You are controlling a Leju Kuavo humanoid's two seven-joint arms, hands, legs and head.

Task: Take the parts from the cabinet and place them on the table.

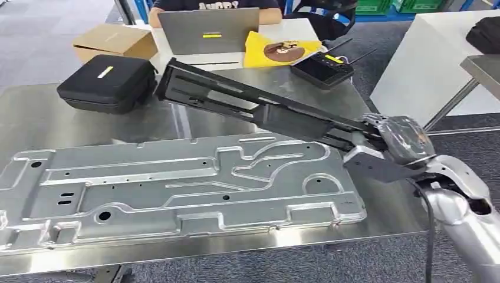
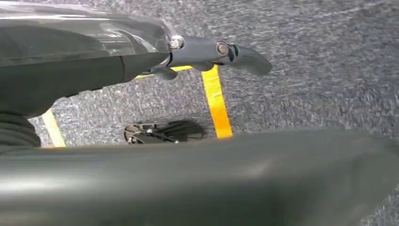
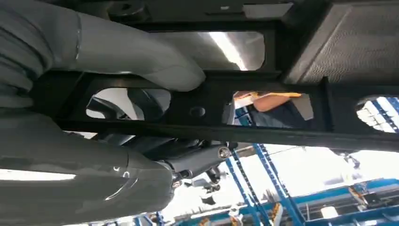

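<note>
— Over the steel table (image 1: 377, 219), what's that long black thing it's got?

— A long black frame part (image 1: 247, 106), a slotted plastic rail with cut-out windows. The right hand (image 1: 386, 150) grips it at its near end, and the rest slants up and away to the left, off the table surface, with its far end up near the black zip case (image 1: 106, 82).

— Is the grip firm?

— From the right wrist view the fingers (image 3: 141, 52) are wrapped round one bar of the part (image 3: 263, 117), thumb on one side and the darker ones on the other, so it is closed on it and holding.

— And underneath?

— A big machined aluminium plate (image 1: 177, 188) lies flat on the table, full of grooves and holes, just below and in front of the raised part. They look apart, not touching.

— The other hand?

— The left hand (image 2: 207, 54) hangs down over grey carpet with yellow floor tape (image 2: 216, 101). Its fingers are loosely stretched out and hold nothing.

— What else is there?

— Beyond the case, a cardboard box (image 1: 115, 41), a person seated behind a grey laptop (image 1: 206, 29), a yellow pouch (image 1: 277, 50), and a black handheld controller with antennas (image 1: 321, 68).
</note>
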